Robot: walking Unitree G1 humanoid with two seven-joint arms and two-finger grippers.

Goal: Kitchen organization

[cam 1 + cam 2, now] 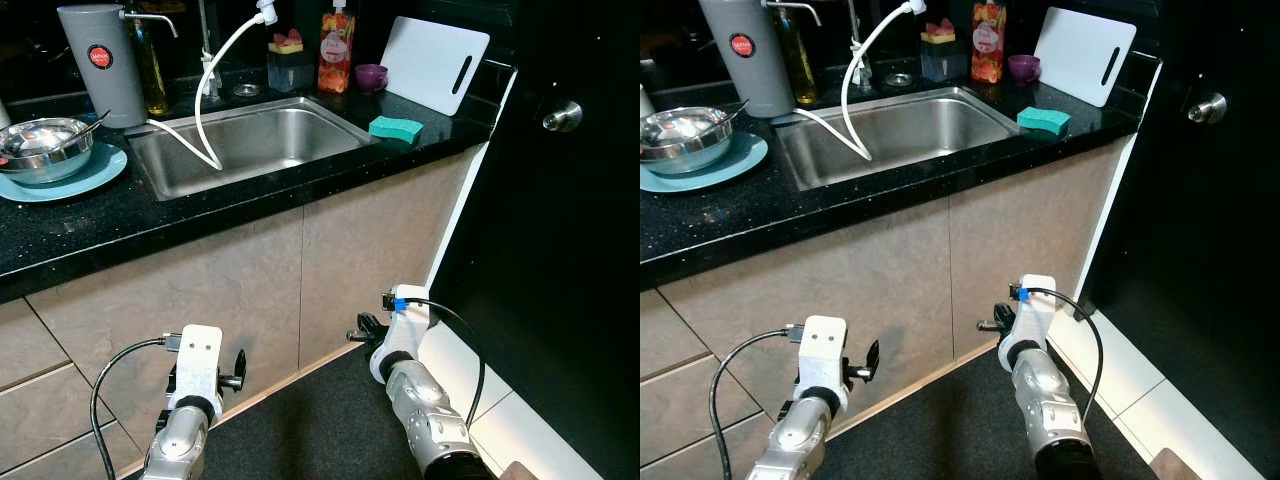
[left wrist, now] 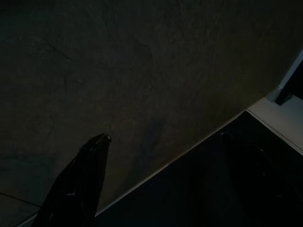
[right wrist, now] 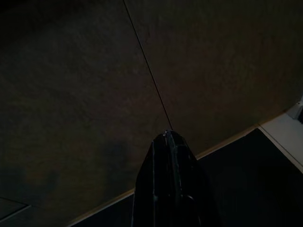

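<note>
While both arms hang low in front of the cabinet doors [image 1: 370, 250], everything worth tidying sits up on the bench [image 1: 100, 215], around the sink [image 1: 250, 140]. So the key relation is plain: the goods are above and ahead of each pincer, w/ the bench edge between.

Right pincer [image 3: 168, 135]: its 2 fingers read as 1 dark wedge, clenched on nothing, aimed at the seam between the doors below the sink. Left pincer [image 2: 163, 137]: 1 finger clear, the other only a faint shape well apart from it, so it looks released. It's very dark down there, so that's a judgement.

Right of the sink, a green sponge [image 1: 396, 127] lies flat near the bench's front corner, long side roughly along the front edge. Behind it a white cutting board [image 1: 435, 62] leans upright, w/ a purple cup [image 1: 371, 76] just beside.

Left of the sink, a steel bowl [image 1: 45, 145] rests on a blue plate [image 1: 95, 172], in front of a grey jug [image 1: 100, 65].

My call: the right arm is nearer the sponge and the left nearer the bowl. Nothing's grasped yet. Either arm prob. needs a big lift first, clear of the bench lip.
</note>
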